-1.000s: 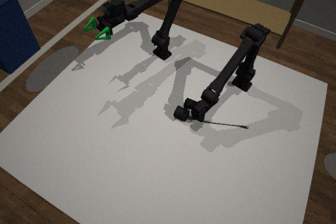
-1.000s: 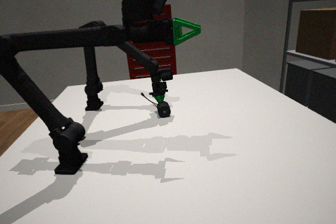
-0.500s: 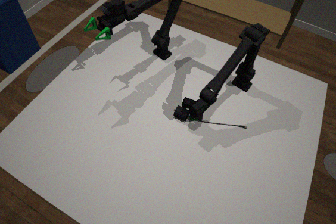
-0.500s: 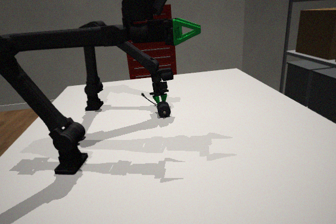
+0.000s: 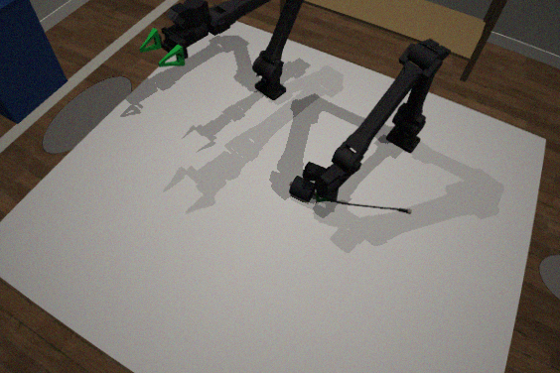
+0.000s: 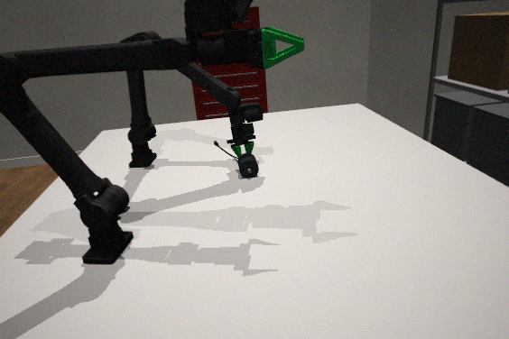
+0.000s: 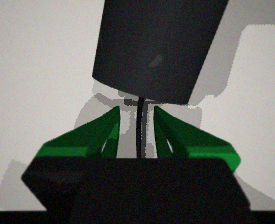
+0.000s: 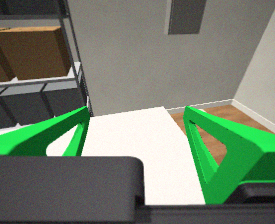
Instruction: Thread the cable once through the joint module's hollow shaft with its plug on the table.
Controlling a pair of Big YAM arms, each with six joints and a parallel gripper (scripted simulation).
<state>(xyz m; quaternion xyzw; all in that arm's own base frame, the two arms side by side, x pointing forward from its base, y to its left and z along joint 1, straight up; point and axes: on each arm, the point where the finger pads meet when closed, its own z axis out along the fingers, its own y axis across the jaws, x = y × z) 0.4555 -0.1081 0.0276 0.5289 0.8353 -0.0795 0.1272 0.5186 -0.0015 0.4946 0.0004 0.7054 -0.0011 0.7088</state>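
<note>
Lying on its side on the white table (image 5: 199, 300) (image 6: 384, 227) (image 7: 34, 50) (image 8: 134, 135), the round black joint module (image 5: 301, 188) (image 6: 248, 166) (image 7: 156, 45) was just past the tips of my left gripper (image 5: 322, 198) (image 6: 242, 155) (image 7: 136, 111). The thin black cable (image 5: 369, 205) (image 6: 226, 151) (image 7: 139, 130) met the end of the module that faced my fingers. I saw a small light spot in the middle of the other end, but I could not tell if it was the plug. I could not see how far in the cable went, either.

My left gripper pointed down, its green fingers a little bit apart. The cable ran through the gap between them, and I was not pinching it. The cable's other part went away from the module and had a small, pale-tipped end.

My right gripper (image 5: 150, 58) (image 6: 303, 44) (image 8: 136, 111) was up high, well apart from the module. Its green fingers were wide apart with nothing in them. Farther out, I saw a blue box (image 5: 25, 52), a wooden bench (image 5: 397, 12), red drawers (image 6: 232, 92) and a brown box (image 6: 478, 51) (image 8: 34, 52) on a shelf.
</note>
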